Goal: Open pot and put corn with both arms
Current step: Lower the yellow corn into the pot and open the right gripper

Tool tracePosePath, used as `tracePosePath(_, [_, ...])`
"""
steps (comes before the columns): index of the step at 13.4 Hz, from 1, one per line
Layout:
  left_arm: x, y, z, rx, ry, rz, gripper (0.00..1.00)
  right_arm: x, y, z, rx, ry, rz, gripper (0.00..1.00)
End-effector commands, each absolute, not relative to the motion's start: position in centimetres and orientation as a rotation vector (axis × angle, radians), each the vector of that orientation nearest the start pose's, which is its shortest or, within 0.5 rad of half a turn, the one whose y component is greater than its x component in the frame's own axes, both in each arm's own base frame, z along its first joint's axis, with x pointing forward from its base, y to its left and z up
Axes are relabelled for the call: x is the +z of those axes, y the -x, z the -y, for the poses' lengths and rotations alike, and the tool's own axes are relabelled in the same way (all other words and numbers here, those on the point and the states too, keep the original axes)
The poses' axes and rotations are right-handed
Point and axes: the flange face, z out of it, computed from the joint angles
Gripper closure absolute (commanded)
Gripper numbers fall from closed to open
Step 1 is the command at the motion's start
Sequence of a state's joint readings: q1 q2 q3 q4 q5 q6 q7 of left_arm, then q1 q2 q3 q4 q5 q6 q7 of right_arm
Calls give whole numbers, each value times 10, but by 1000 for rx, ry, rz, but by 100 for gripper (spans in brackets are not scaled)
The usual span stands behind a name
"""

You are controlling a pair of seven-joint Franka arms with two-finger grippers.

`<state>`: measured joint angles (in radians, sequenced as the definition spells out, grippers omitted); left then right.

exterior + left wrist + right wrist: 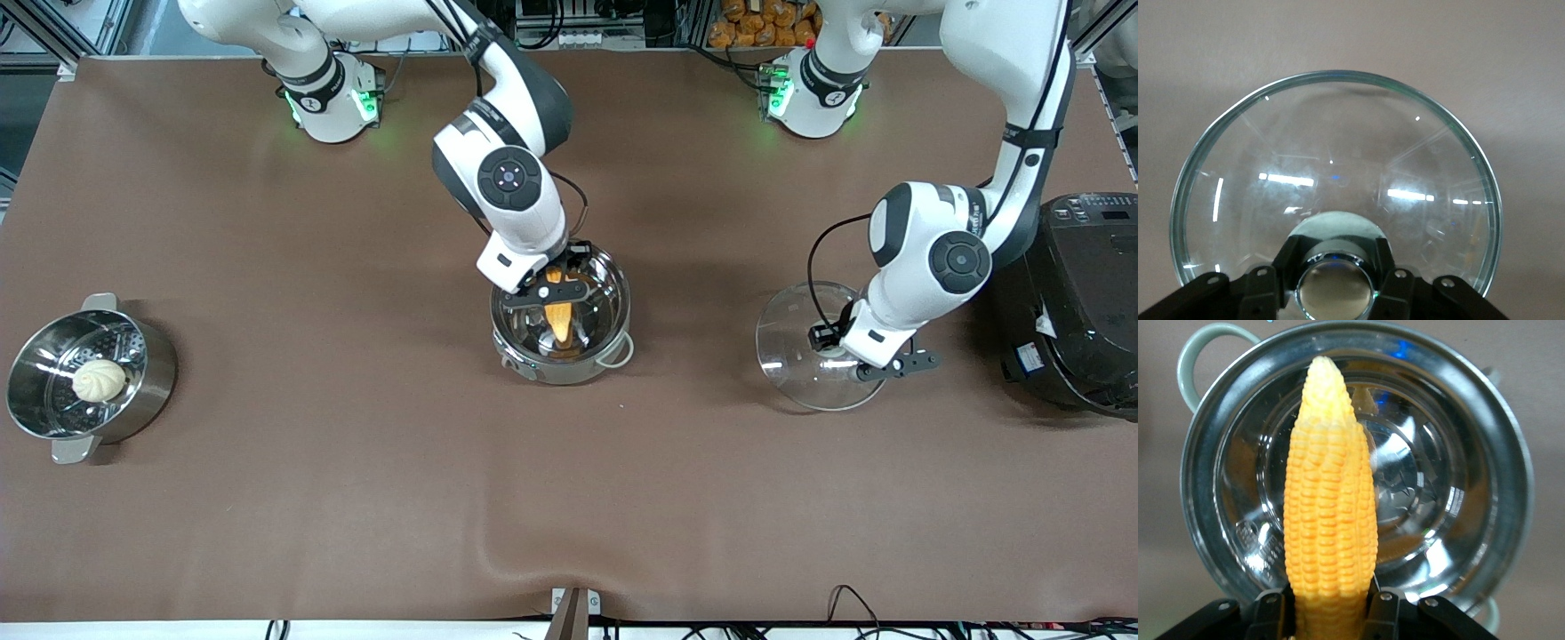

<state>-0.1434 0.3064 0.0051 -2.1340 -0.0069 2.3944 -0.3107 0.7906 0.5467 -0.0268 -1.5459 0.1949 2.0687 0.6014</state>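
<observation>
The shiny steel pot (562, 331) stands open at the table's middle, with a pale loop handle (616, 353). My right gripper (556, 293) is shut on the yellow-orange corn (560, 320) and holds it over the pot's mouth, tapered end pointing down into the pot. In the right wrist view the corn (1330, 513) fills the middle, the pot (1458, 487) below it. My left gripper (845, 351) is shut on the metal knob (1335, 288) of the clear glass lid (805, 342), which is at the table toward the left arm's end. The lid (1338, 167) fills the left wrist view.
A black rice cooker (1080, 302) stands at the left arm's end, close beside the left arm. A steel pot with a perforated insert (84, 378) holding a white bun (100, 380) stands at the right arm's end.
</observation>
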Motion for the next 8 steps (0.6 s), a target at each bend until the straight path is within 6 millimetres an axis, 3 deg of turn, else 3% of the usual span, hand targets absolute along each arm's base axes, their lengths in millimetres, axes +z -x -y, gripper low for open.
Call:
tracePosePath(1, [251, -556, 71, 67, 3125, 250, 100, 314, -500, -496, 146, 3027, 43, 42])
tracePosePath(2, [243, -551, 65, 57, 3126, 256, 100, 320, -502, -493, 141, 3024, 43, 26])
tracePosePath(3, [236, -549, 65, 53, 3127, 254, 100, 323, -503, -492, 136, 3026, 46, 3])
tracePosePath(4, [228, -548, 65, 72, 3125, 255, 100, 324, -502, -493, 126, 3035, 57, 0])
tracePosePath(5, [224, -548, 65, 81, 3123, 246, 91, 332, -504, -490, 114, 3037, 59, 0])
tracePosePath(6, [218, -548, 65, 95, 3126, 187, 58, 347, -506, -482, 125, 3039, 53, 0])
tracePosePath(7, [218, -550, 64, 93, 3130, 148, 1, 366, -511, -467, 153, 3048, 19, 0])
tracePosePath(8, [226, -555, 63, 68, 3134, 152, 0, 392, -515, -450, 164, 3048, -3, 0])
